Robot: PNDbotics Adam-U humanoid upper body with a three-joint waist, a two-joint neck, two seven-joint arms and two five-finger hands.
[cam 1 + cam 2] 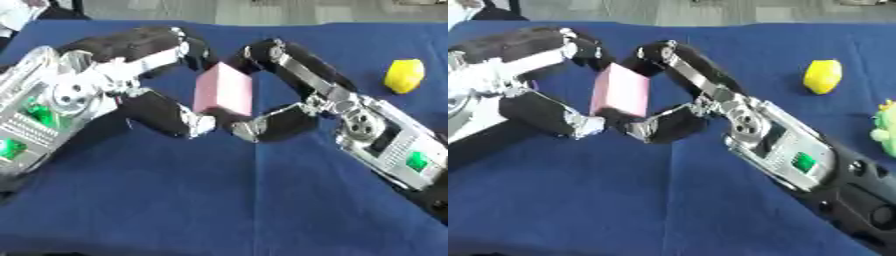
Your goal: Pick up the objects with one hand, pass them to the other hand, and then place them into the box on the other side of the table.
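Both hands [175, 117] [280, 120] curled round pink block [223, 90]

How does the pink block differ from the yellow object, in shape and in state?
The pink block is flat-sided with square edges; the yellow object is rounded. The pink block is held above the blue table between the left hand and the right hand, while the yellow object lies alone on the table, apart from both hands. Both are plain, single-coloured things.

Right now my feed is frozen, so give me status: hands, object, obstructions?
Left hand and right hand both curled on pink block, mid-handover above blue table. Yellow object lies apart at right. Nothing blocking.
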